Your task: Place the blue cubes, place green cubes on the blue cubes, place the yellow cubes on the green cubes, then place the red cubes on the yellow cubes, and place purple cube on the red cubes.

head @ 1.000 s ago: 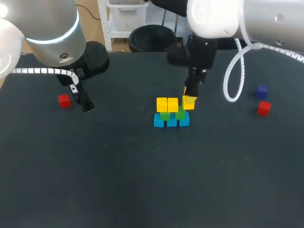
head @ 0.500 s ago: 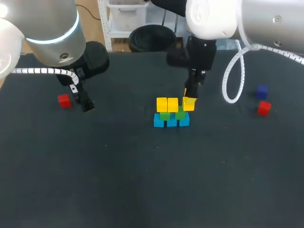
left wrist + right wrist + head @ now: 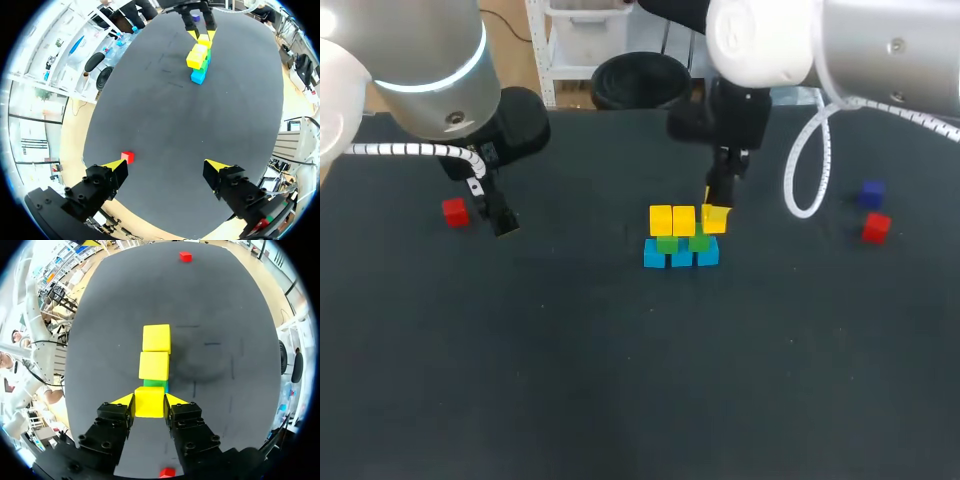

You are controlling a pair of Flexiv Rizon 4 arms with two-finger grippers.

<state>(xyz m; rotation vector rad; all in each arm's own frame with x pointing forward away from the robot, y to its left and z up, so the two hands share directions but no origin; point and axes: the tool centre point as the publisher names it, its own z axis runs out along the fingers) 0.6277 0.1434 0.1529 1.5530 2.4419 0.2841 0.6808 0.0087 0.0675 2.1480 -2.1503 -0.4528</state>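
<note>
Three yellow cubes [image 3: 672,219]: two seated, one arriving.
Right gripper [image 3: 150,401], pinching the third yellow cube [image 3: 714,219], has edged it toward the end green cube [image 3: 700,241]; release likely next. Left gripper [image 3: 165,170] spread wide near a red cube [image 3: 127,157].

Three blue cubes [image 3: 681,260] sit on the bench [image 3: 620,380]. Green cubes [image 3: 667,243] show as two; whether a third hides behind the others cannot be told. Yellow cubes [image 3: 660,220] number three, and red cubes [image 3: 454,212] two. There is one purple cube [image 3: 871,193], dark and bluish. There are two hands, the left hand [image 3: 165,166] and the right hand [image 3: 150,401].
</note>
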